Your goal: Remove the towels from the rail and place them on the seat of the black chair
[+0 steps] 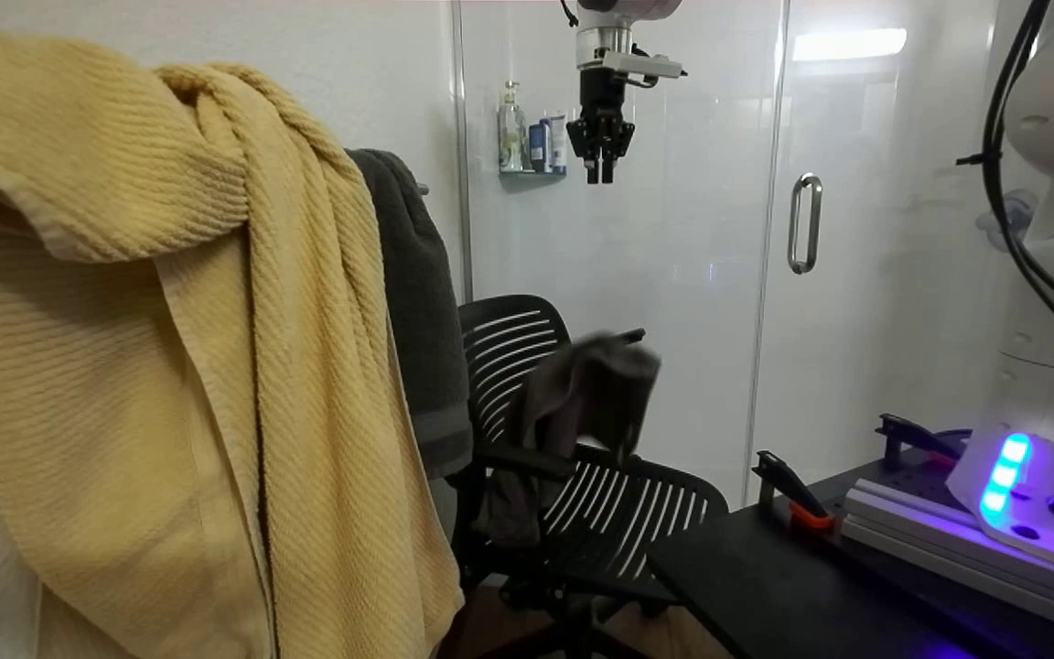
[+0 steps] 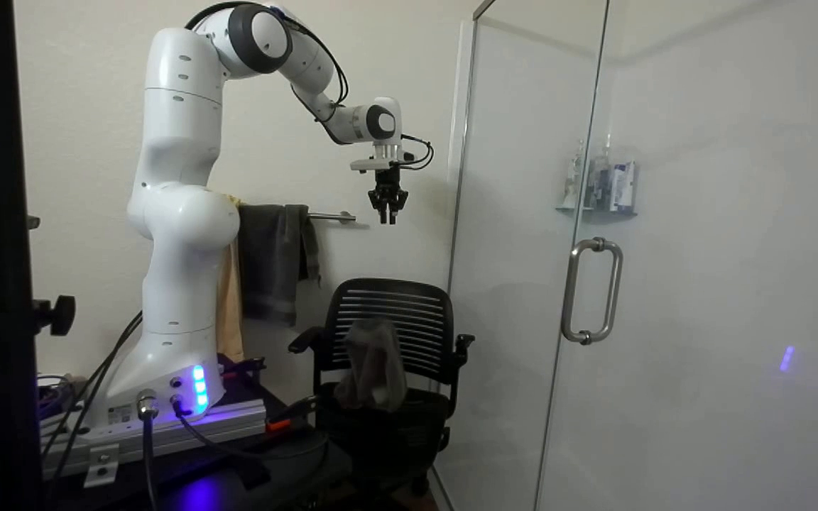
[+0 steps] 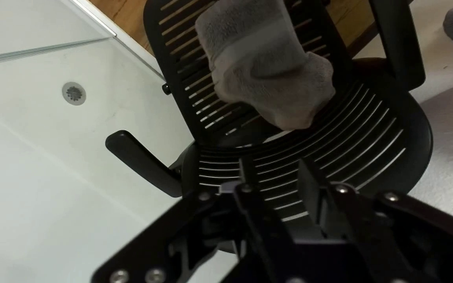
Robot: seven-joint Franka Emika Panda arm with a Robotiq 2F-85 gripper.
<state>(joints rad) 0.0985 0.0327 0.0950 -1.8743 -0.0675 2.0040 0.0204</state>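
A small grey-brown towel [image 1: 586, 394] is blurred in front of the black chair's backrest [image 1: 509, 339], partly above the seat [image 1: 664, 503]. It also shows in an exterior view [image 2: 373, 362] and the wrist view [image 3: 266, 74]. I cannot tell how much of it touches the chair. A dark grey towel [image 1: 413, 311] and a large yellow towel [image 1: 307, 384] hang on the wall; the metal rail [image 2: 331, 216] shows beside the grey one. My gripper [image 1: 600, 174] is high above the chair, pointing down, its fingers [image 3: 273, 169] apart with nothing between them.
The chair's armrests [image 3: 144, 163] stand up on both sides. A glass shower door with a metal handle [image 1: 804, 224] is close by the chair. A corner shelf with bottles [image 1: 532, 137] is behind the glass. The black table [image 1: 765, 586] carries clamps near the arm's base.
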